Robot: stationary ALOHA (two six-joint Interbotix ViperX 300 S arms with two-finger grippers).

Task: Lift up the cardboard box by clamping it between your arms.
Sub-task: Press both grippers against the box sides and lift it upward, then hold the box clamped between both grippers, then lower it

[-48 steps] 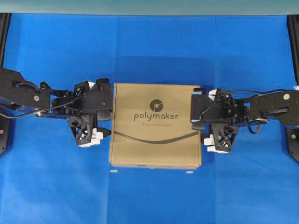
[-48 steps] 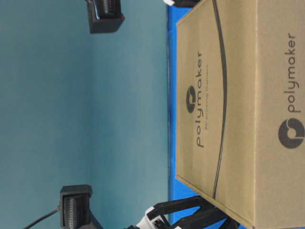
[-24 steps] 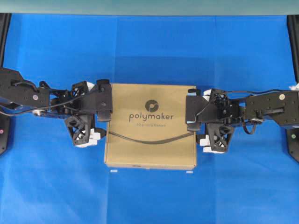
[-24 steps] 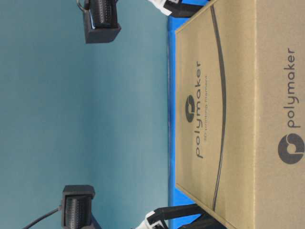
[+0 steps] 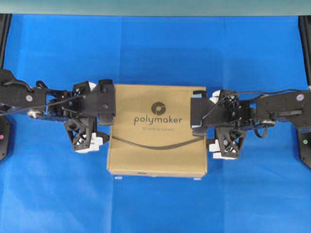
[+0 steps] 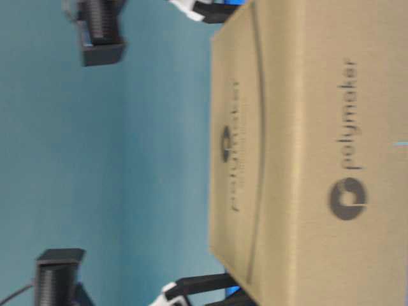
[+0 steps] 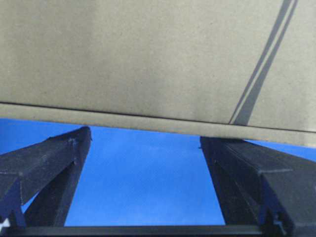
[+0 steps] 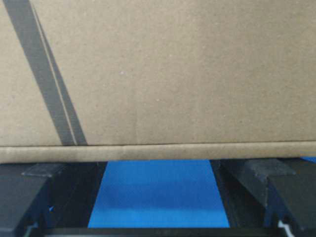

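The square brown cardboard box (image 5: 156,130) sits between wide-open, empty black left hand (image 7: 143,148) at nine o'clock and right hand (image 8: 158,168) at three o'clock.

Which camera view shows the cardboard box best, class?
The overhead view: it shows the cardboard box whole, with its top, logo and all four edges, between the two arms. The table-level view, turned sideways and blurred, cuts the box off at the frame. Each wrist view shows only a close stretch of cardboard wall above open gripper fingers.
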